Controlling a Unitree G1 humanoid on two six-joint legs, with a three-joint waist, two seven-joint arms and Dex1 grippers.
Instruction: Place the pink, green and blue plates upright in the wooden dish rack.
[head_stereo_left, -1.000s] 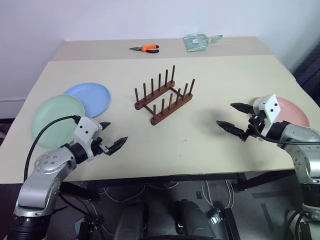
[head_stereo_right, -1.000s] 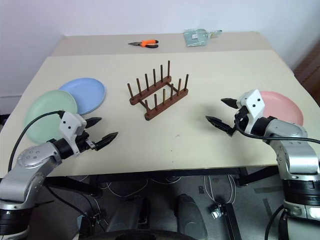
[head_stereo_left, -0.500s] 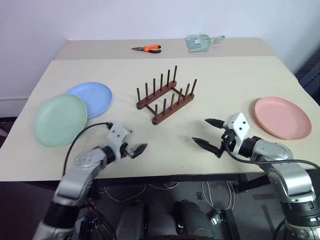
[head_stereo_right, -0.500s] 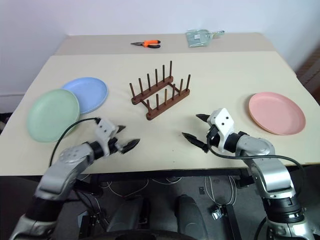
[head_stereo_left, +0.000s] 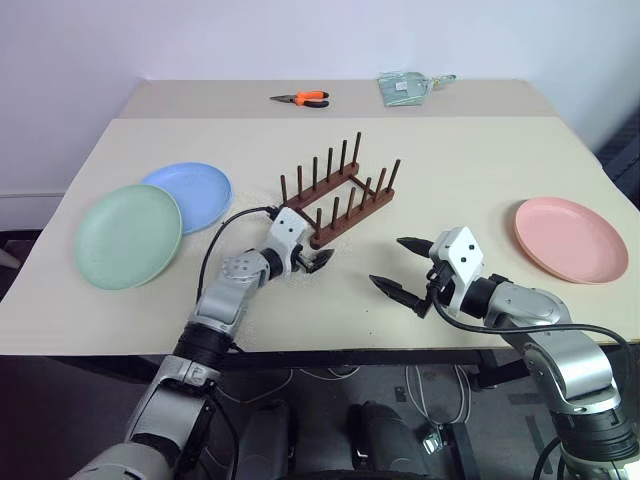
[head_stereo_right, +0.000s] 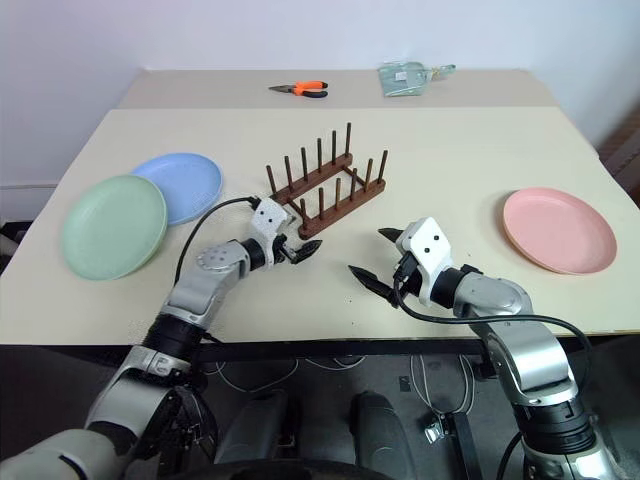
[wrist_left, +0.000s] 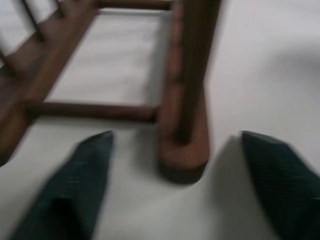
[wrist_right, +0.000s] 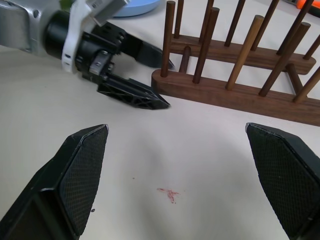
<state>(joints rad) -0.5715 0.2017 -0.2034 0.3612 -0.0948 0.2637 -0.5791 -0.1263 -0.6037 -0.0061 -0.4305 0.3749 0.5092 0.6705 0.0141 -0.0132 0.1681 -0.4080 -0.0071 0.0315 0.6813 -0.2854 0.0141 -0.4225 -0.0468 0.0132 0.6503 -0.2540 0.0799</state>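
Note:
The wooden dish rack (head_stereo_left: 340, 196) stands empty at mid-table, angled. My left gripper (head_stereo_left: 320, 259) is at its near end, open, one finger on each side of the end of the front rail (wrist_left: 182, 150) without touching it. My right gripper (head_stereo_left: 388, 262) hovers open over bare table just right of the rack's near end, holding nothing. The pink plate (head_stereo_left: 570, 240) lies flat at the right. At the left the green plate (head_stereo_left: 127, 235) lies flat, its rim over the edge of the blue plate (head_stereo_left: 195, 190).
Orange-handled pliers (head_stereo_left: 300, 98) and a pale green packet (head_stereo_left: 405, 88) lie on the far table section. A small red mark (wrist_right: 169, 193) is on the tabletop between the grippers. The table's front edge (head_stereo_left: 330, 340) runs just below both arms.
My left arm swung right and forward from beside the green plate to the rack's near end. My right gripper moved left, off the pink plate's side, then held still.

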